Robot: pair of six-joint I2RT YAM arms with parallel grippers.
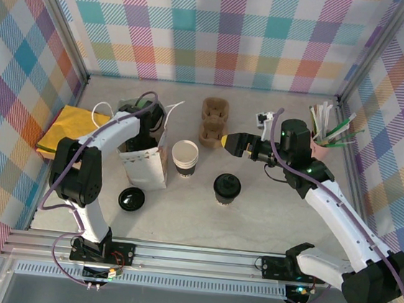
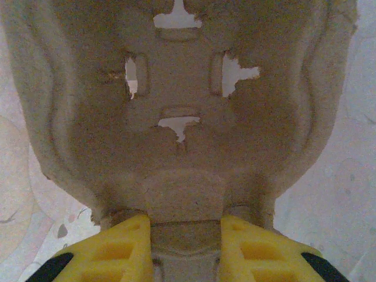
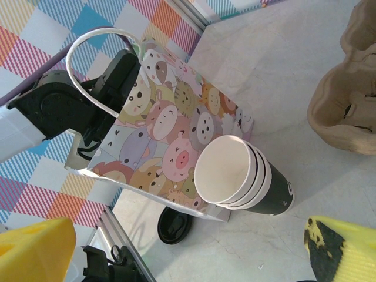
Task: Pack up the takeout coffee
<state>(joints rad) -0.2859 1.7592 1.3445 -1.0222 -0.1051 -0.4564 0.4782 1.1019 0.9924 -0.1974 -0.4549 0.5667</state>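
1. Checked walls round a pale bench (image 1: 180, 225), top view. Takeout coffee (image 1: 227, 188) stands upright and lidded mid-bench, at 5 o'clock from the open cup stack (image 1: 185, 157). Right gripper (image 1: 226, 142) sits at the coffee's 12 o'clock, apart from it, beside a cup carrier (image 1: 214, 124). Loose lid (image 1: 132, 199) lies at 6 o'clock of the paper bag (image 1: 146, 164).
2. Left wrist: left gripper (image 2: 185, 235), jaws narrow, pinching the edge of a pulp tray (image 2: 182, 117).
3. Right wrist: jaws wide, nothing between; cup stack against the bag.
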